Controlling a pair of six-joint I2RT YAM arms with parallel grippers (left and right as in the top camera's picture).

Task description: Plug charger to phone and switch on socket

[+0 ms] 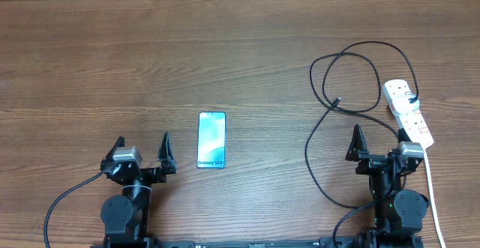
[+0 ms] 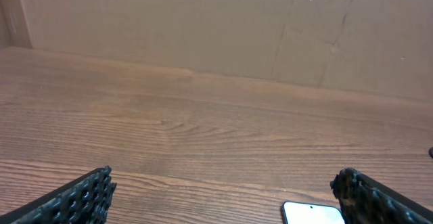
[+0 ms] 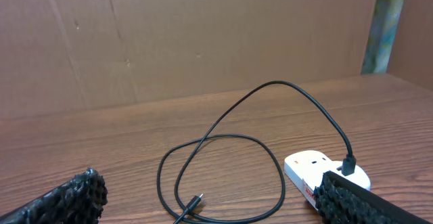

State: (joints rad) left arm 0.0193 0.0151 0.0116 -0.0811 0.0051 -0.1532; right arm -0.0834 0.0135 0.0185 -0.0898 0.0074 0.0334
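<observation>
– Near the middle of the table (image 1: 112,53), is that the phone (image 1: 211,140)?
– Yes. It lies flat, screen up, just ahead and to the right of the left gripper (image 1: 142,141), whose fingers stand wide apart and hold nothing.
– And the right gripper (image 1: 379,134)?
– Its fingers are spread too, and empty. The socket (image 1: 409,113) lies just ahead on its right side.
– Where does the charger (image 3: 274,83) run?
– One end sits in the socket. The cable loops over the table, and its small plug (image 1: 337,100) lies loose between phone and socket, well apart from the phone.
</observation>
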